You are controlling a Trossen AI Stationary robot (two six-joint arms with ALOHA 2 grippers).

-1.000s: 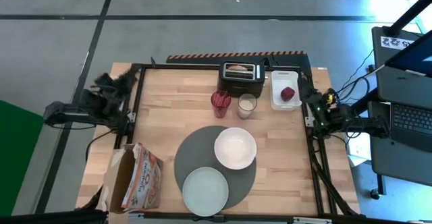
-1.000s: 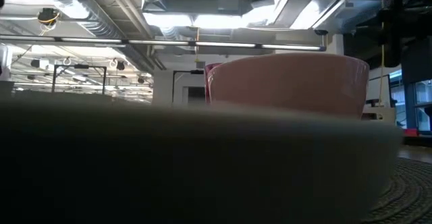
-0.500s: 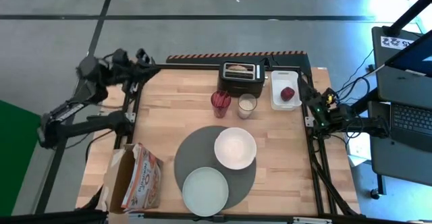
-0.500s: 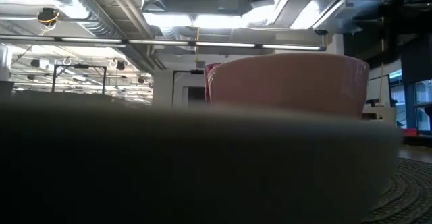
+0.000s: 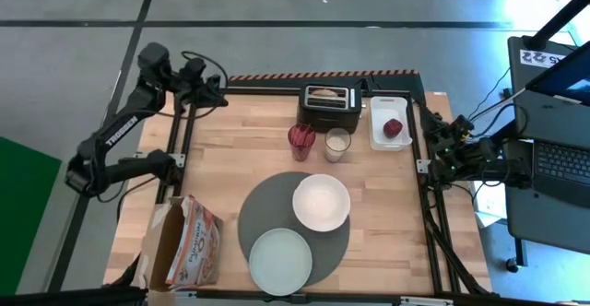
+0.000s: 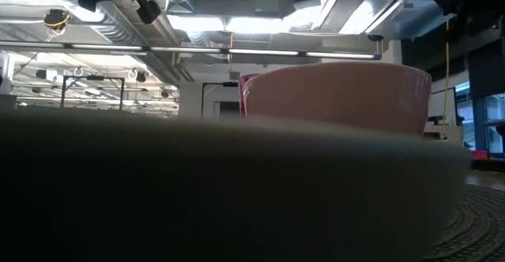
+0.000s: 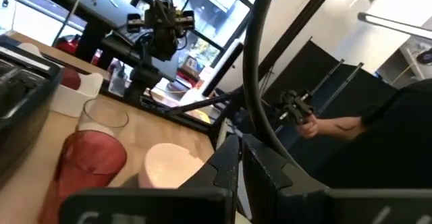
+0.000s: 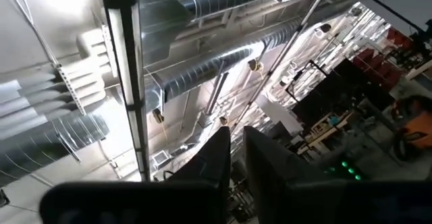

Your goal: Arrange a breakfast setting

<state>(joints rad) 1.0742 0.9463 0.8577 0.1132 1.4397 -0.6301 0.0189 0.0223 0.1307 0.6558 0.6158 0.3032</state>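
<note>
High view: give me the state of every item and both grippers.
Placemat: flat on the table.
Bowl: upright on the placemat, empty.
Plate: overlapping the placemat's near edge, empty.
Toaster: bread in the slots.
Cereal box: standing upright, open.
Left gripper: shut, empty.
Right gripper: slightly open, empty.

Left arm raised from its folded rest at the table's left edge.
The left gripper (image 5: 214, 94) has swung down and to the right near the far-left table corner; the right gripper (image 5: 441, 133) has lifted slightly at the right edge.
</note>
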